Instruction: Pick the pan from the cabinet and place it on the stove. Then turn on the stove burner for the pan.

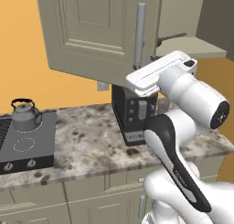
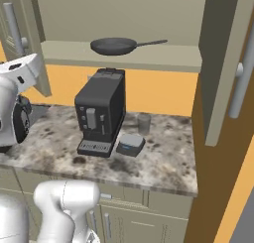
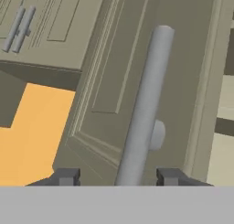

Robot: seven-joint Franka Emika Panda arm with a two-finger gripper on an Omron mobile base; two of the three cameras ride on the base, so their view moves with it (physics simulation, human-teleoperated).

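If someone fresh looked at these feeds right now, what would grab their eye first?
The shallow dark grey frying pan lying on the open grey-beige wall cabinet's shelf, above the boxy black coffee machine. Then the end effector straddling the door's long grey bar handle, fingers apart.

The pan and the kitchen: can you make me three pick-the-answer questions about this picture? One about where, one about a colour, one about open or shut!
1. Where is the pan?
A. on the stove
B. on the shelf in the open cabinet
C. on the counter

2. What colour is the kettle on the stove?
A. grey
B. red
C. yellow

3. How does the hand stand at the door handle?
A. shut tight on it
B. holding the pan
C. open, one finger on each side

Answers:
1 B, the pan lies on the cabinet shelf above the coffee machine.
2 A, the kettle is grey with a black loop handle.
3 C, the hand view shows gaps between the bar and both fingers.
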